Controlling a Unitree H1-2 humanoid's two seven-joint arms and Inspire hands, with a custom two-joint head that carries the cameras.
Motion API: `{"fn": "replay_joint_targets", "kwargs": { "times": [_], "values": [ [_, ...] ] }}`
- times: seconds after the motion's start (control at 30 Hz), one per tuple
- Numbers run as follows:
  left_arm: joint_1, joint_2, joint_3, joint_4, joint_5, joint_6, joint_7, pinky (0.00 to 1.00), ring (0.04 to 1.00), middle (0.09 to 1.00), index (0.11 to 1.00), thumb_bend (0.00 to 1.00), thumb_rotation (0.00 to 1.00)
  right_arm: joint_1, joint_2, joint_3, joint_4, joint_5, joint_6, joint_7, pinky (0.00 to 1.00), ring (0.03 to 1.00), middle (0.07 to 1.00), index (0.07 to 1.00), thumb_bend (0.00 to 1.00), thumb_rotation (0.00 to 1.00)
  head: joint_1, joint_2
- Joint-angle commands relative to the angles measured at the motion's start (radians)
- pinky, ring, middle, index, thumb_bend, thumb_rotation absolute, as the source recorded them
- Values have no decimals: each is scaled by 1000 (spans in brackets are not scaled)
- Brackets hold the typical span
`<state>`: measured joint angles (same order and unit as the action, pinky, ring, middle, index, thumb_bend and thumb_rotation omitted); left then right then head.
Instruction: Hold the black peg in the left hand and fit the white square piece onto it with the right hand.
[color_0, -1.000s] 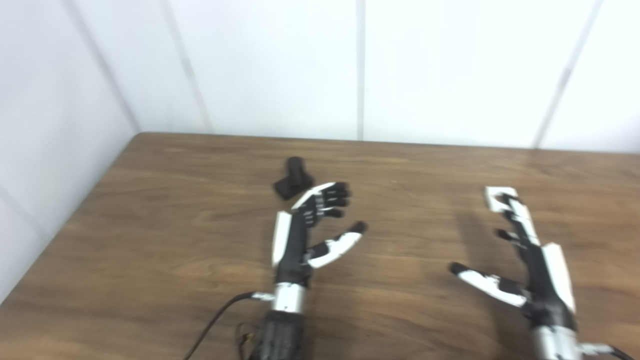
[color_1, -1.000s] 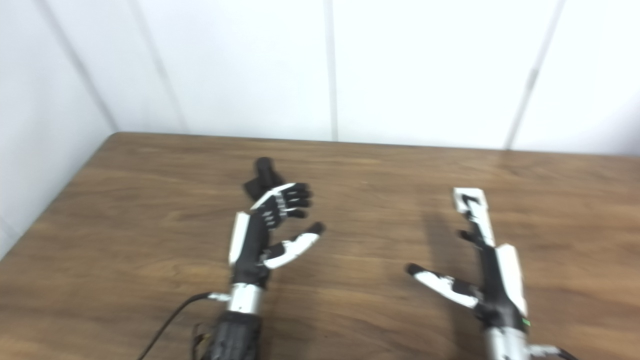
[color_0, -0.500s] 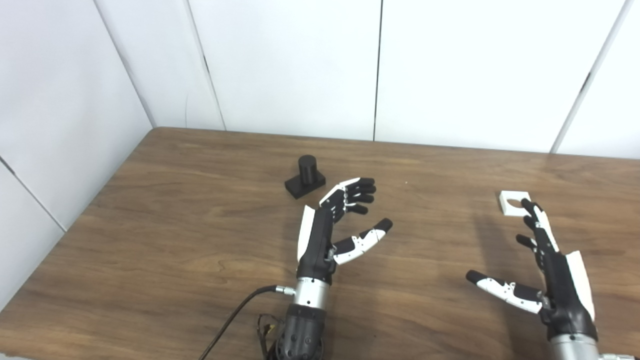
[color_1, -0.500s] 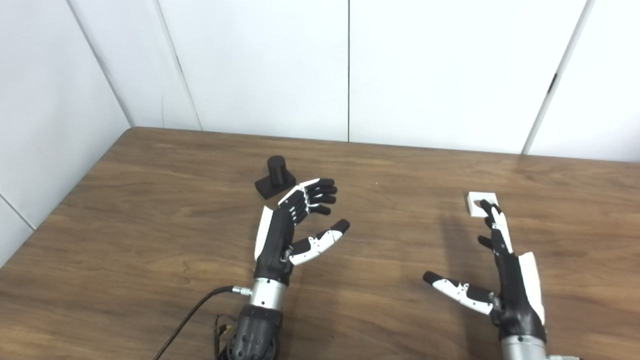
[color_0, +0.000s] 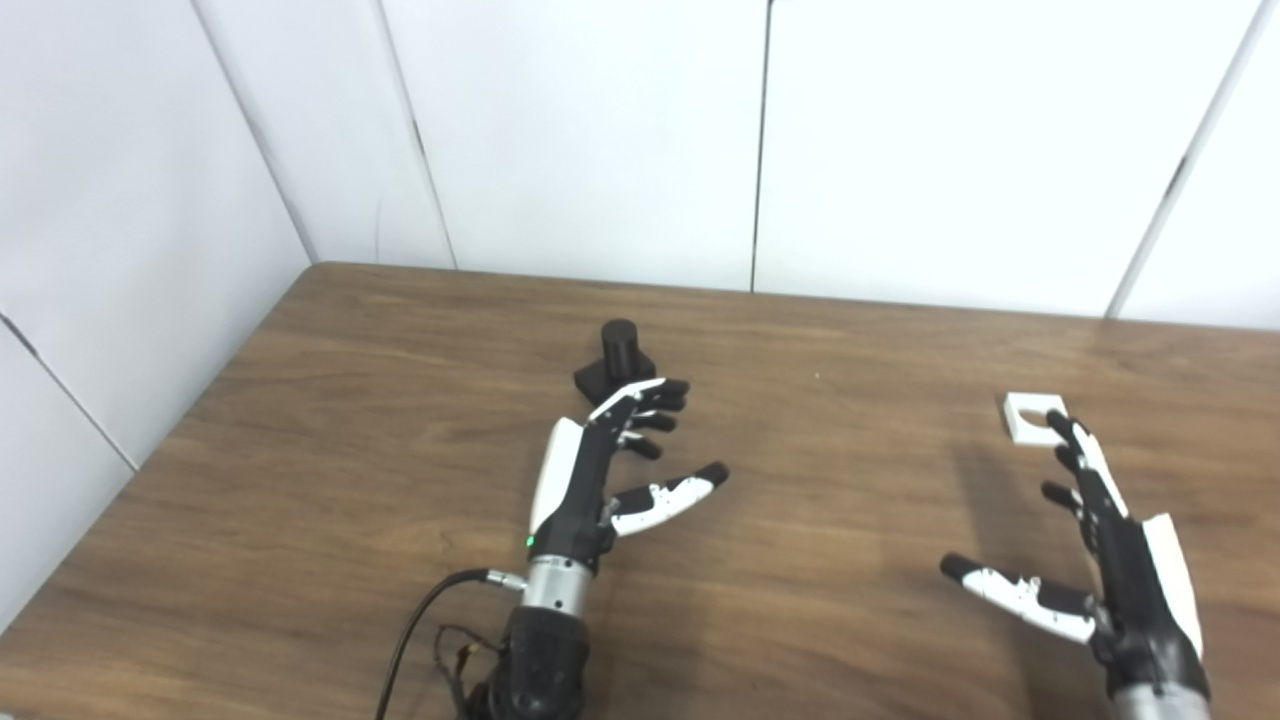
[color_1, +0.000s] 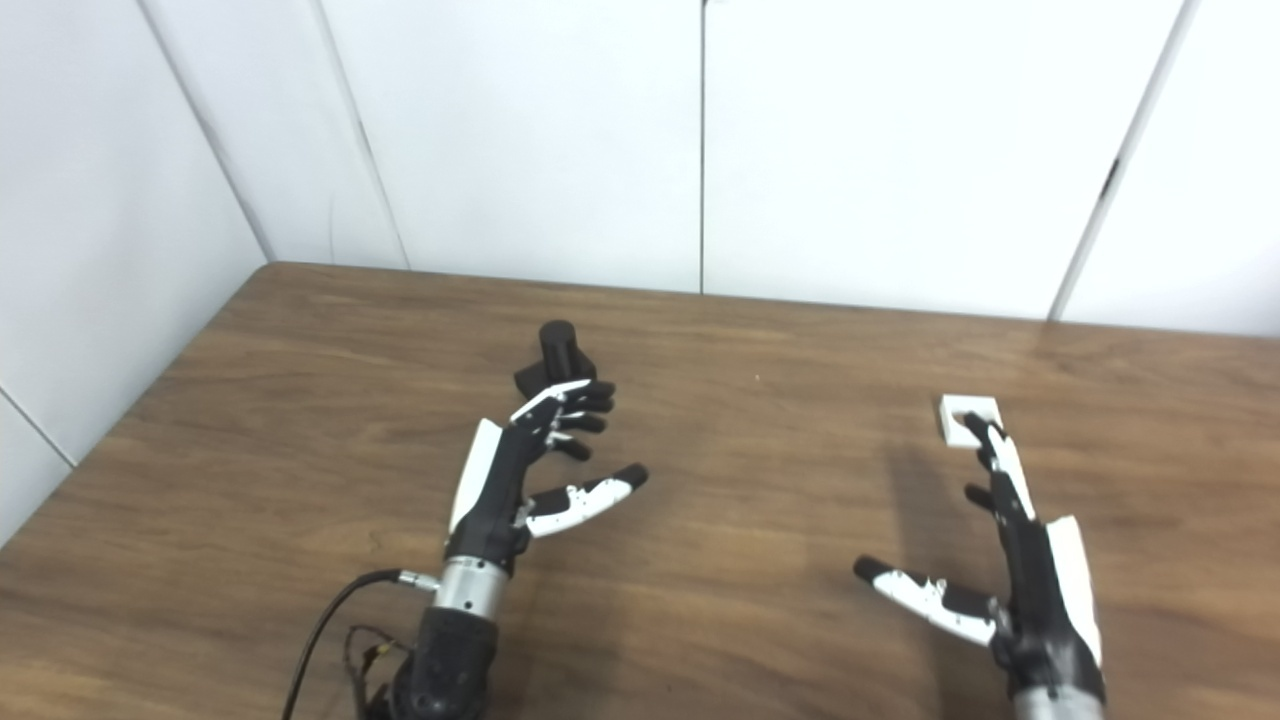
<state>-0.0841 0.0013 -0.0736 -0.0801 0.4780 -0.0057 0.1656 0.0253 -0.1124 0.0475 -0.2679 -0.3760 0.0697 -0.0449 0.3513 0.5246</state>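
White wall panels (color_0: 600, 130) with thin dark seams stand behind a brown wood-grain desk (color_0: 350, 450) that fills the lower part of both head views. On the desk's left-centre stands the black peg (color_0: 618, 346), an upright round post on a flat black base, resting on the wood with nothing gripping it. The left hand (color_0: 600, 470) hovers just in front of it, palm turned inward, fingers (color_0: 650, 400) loosely curled and apart, the thumb stretched out to the right; the fingertips lie right next to the peg's base, and whether they touch it cannot be told. It holds nothing. A black cable (color_0: 420, 630) loops away from the left wrist toward the bottom edge.

Well apart on the right side of the desk lies the white square piece (color_0: 1030, 415), flat on the wood, with a hole through its middle. The right hand (color_0: 1110, 550) reaches toward it edge-on, fingers (color_1: 1000, 460) extended and spread, the thumb pointing away to the left. Its foremost fingertip overlaps the near edge of the white piece in both views; real contact cannot be judged. This hand also holds nothing
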Motion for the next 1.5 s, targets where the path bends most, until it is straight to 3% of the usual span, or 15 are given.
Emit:
{"fn": "replay_joint_targets", "kwargs": {
  "times": [0.0,0.43,0.7,1.1,1.2,1.33,1.47],
  "values": [
    [-54,9,3,-55,28,25,1,583,682,730,712,716,219,-39,1,-4,-44,1,3,3,836,938,981,931,793,22,1,1],
    [-127,71,6,-45,144,119,24,630,731,758,716,703,249,-45,-8,-10,-45,6,6,12,860,941,970,917,785,3,3,-2],
    [-174,116,-1,-8,250,134,71,609,739,779,715,718,259,-44,-8,-9,-38,4,-5,9,844,933,960,905,785,0,4,-5],
    [-238,172,5,28,320,169,96,637,797,812,722,729,289,-40,-18,-6,-44,-7,-8,11,828,924,952,899,784,14,5,-3],
    [-238,179,-5,25,361,200,98,698,834,840,735,741,317,-37,-14,-6,-48,-3,-1,11,826,923,954,898,787,5,7,-3],
    [-247,187,-19,32,424,254,92,852,913,898,750,766,378,-37,-14,-2,-45,-10,-8,9,821,919,953,896,786,11,5,-3],
    [-268,205,-36,54,474,292,75,902,958,930,763,777,418,-37,-17,-1,-43,-5,-13,10,822,916,957,899,785,28,6,-1]
  ]
}}
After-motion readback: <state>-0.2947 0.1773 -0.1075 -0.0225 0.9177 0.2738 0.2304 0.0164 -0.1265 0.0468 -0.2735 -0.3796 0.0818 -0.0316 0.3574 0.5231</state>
